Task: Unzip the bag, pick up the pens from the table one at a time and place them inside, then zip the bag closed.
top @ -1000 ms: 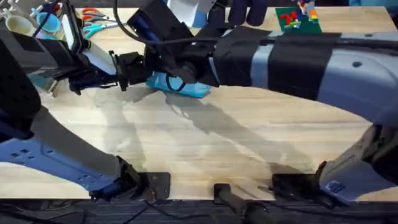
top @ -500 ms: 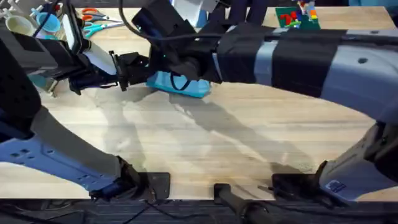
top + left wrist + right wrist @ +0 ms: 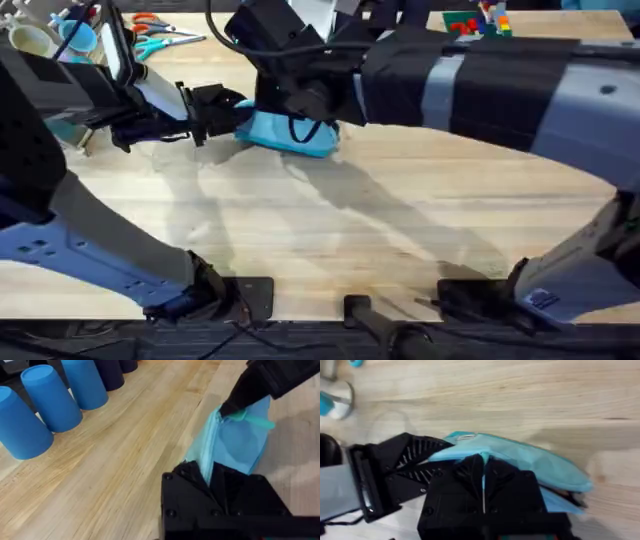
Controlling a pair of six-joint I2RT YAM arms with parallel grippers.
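Observation:
The light blue bag (image 3: 300, 138) lies at the back middle of the table (image 3: 330, 230). My left gripper (image 3: 228, 115) is shut on the bag's left end; in the left wrist view its black fingers (image 3: 192, 477) pinch the fabric edge of the bag (image 3: 240, 442). From the right, my right gripper (image 3: 300, 112) reaches across over the top of the bag. Its fingers (image 3: 470, 477) are shut on the zipper seam of the bag (image 3: 535, 462), with the left gripper (image 3: 407, 460) beside them. The right gripper (image 3: 235, 407) holds a teal tab. The pens are out of view.
Blue cups (image 3: 47, 400) and dark cups (image 3: 110, 372) stand beyond the bag. Scissors (image 3: 155, 42) and a cup of tools (image 3: 72, 35) sit at the back left, and a green brick plate (image 3: 478, 30) at the back right. Bare wood fills the table's front half.
My right gripper has slid a little to the right and away along the top of the bag, drawing the teal tab along the seam. The left gripper has stayed put on the bag's end.

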